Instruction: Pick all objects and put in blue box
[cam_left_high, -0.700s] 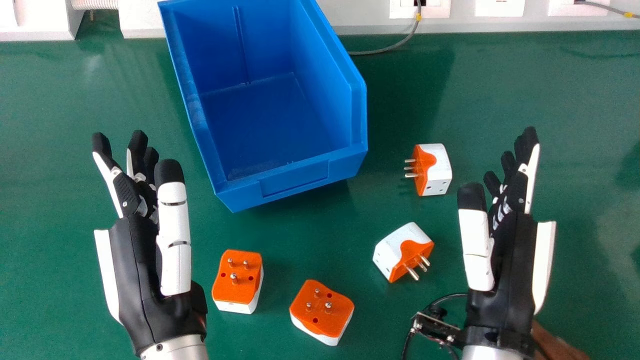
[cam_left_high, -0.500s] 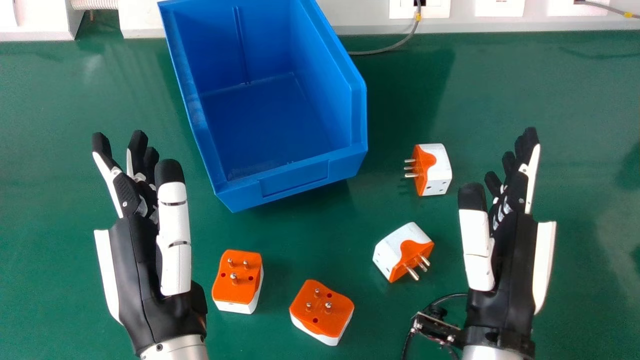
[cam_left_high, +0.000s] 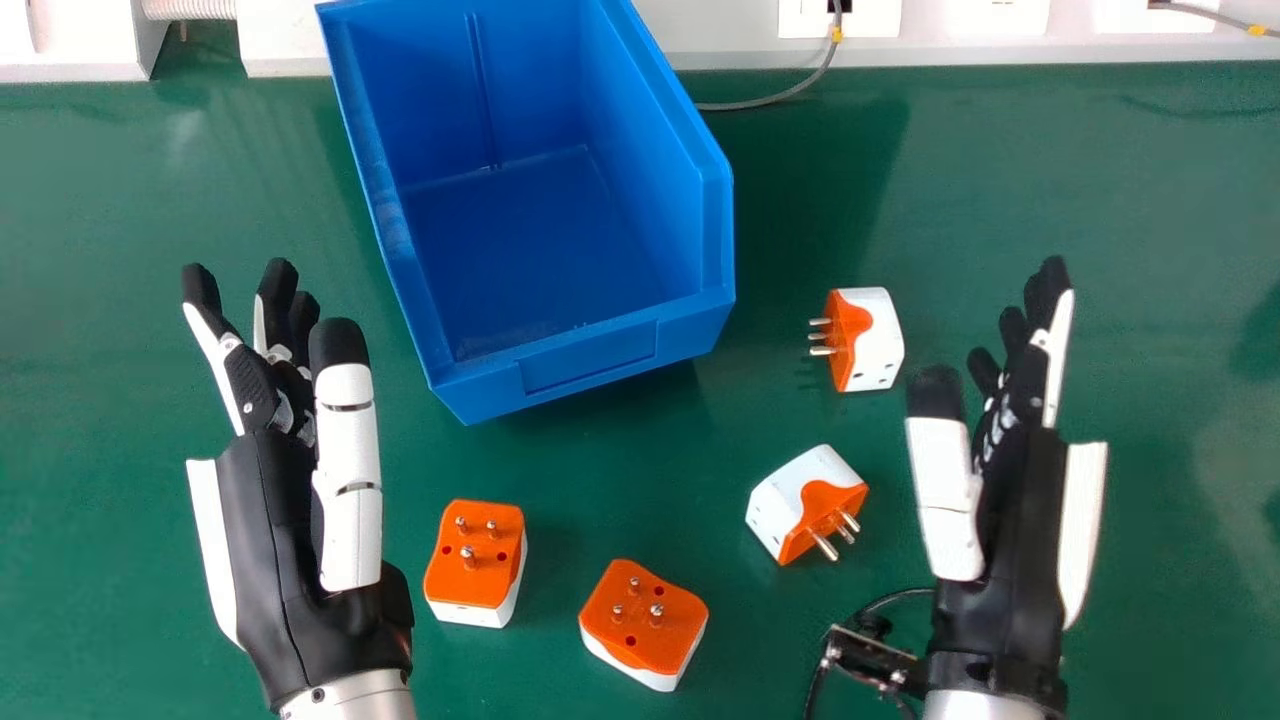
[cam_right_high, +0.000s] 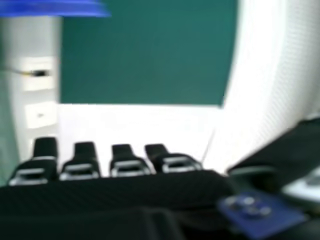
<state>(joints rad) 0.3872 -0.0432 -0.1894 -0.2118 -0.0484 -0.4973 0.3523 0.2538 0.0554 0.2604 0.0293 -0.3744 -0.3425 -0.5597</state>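
My left hand (cam_left_high: 290, 520) is open at the left of the head view, its fingers straight, beside an orange and white plug adapter (cam_left_high: 475, 560) lying pins up. Another adapter (cam_left_high: 645, 620), also pins up, lies at the front middle. My right hand (cam_left_high: 1022, 500) is open at the right, holding nothing; the right hand view shows this right hand (cam_right_high: 115, 190) with straight fingers. To its left rest two adapters on their sides, one nearer (cam_left_high: 800, 500) and one farther back (cam_left_high: 872, 340). The blue box (cam_left_high: 590, 360) stands behind, its inside bare.
The green table (cam_left_high: 1000, 160) runs back to a white wall trunking (cam_left_high: 700, 50) with sockets. A grey cable (cam_left_high: 770, 98) loops onto the table right of the box. A small camera mount (cam_left_high: 870, 655) with a black cable sits beside my right wrist.
My right hand has shifted very slightly left. A person's arm beside my right wrist has left the view. The left hand, adapters and box have stayed in place.
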